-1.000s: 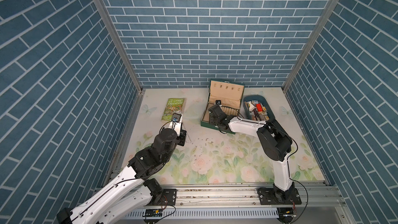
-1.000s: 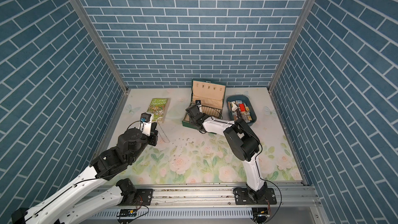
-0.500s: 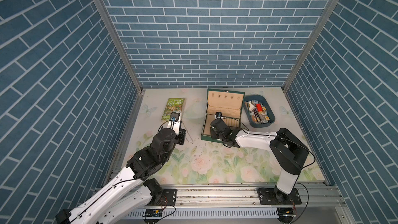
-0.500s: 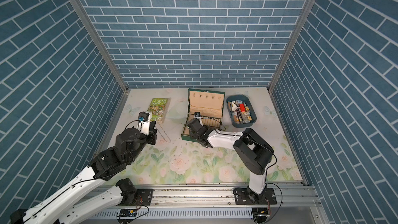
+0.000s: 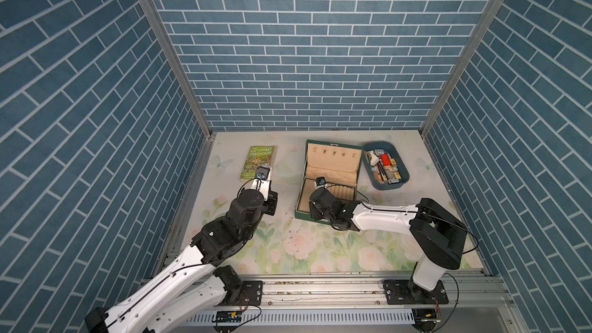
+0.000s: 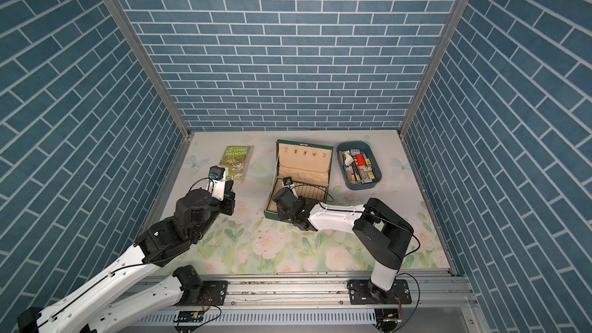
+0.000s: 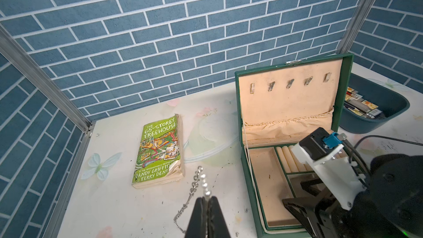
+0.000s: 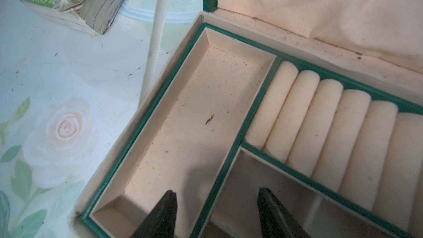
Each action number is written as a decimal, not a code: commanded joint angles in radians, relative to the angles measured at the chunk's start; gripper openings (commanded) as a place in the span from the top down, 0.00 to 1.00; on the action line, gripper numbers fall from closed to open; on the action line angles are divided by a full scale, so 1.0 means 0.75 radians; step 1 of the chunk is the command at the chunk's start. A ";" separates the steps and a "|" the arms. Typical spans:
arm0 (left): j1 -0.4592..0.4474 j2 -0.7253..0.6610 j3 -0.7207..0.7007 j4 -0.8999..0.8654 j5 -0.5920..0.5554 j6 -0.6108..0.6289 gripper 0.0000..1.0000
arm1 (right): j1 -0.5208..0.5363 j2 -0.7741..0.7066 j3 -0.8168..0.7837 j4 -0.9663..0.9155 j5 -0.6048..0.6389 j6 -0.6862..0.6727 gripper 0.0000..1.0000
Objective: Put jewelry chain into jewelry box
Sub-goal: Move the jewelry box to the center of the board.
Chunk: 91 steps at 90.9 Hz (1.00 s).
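Silvery links and a few pearl-like beads make up the jewelry chain [image 7: 197, 183], pinched at its beaded stretch in the left gripper [image 7: 207, 199], whose jaws are pressed together on it. The chain sits over the flowered table [image 5: 288, 251], left of the jewelry box [image 5: 333, 161] and near the book [image 7: 158, 152]. Its loose part loops back below the fingers, and I cannot tell whether it touches the table. In both top views it is too fine to make out.

It is probably very light, limp and slippery. It will likely swing with any quick move, and its links could snag on the green box rim or on a lid hook. The present hold on the beads looks sensible, since they give the pads something to bite. A slow carry over the rim and a release low in a compartment should suit it.

The right gripper [image 8: 216, 196] hangs with its jaws apart and holds nothing. It straddles the green divider at the near left of the box, between the long empty compartment and a smaller one beside the ring rolls.

The book cover reads "THE 65-STOREY TREEHOUSE", with "ANDY GRIFFIT" and "TERRY DENT" visible below. Labels in the blue tray [image 5: 389, 186], right of the box, are too small to read
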 commanded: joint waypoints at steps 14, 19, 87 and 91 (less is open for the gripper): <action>-0.003 0.031 0.020 0.046 0.002 -0.001 1.00 | 0.010 -0.078 -0.183 -0.215 -0.052 0.084 0.37; -0.004 0.042 0.023 0.053 0.006 0.001 1.00 | 0.006 -0.097 -0.152 -0.227 -0.076 0.082 0.35; -0.003 0.133 0.011 0.161 0.136 -0.011 1.00 | -0.613 -0.701 -0.033 -0.037 -0.442 -0.017 0.20; -0.003 0.143 0.005 0.173 0.141 -0.010 1.00 | -0.650 -0.714 -0.075 0.024 -0.502 0.047 0.22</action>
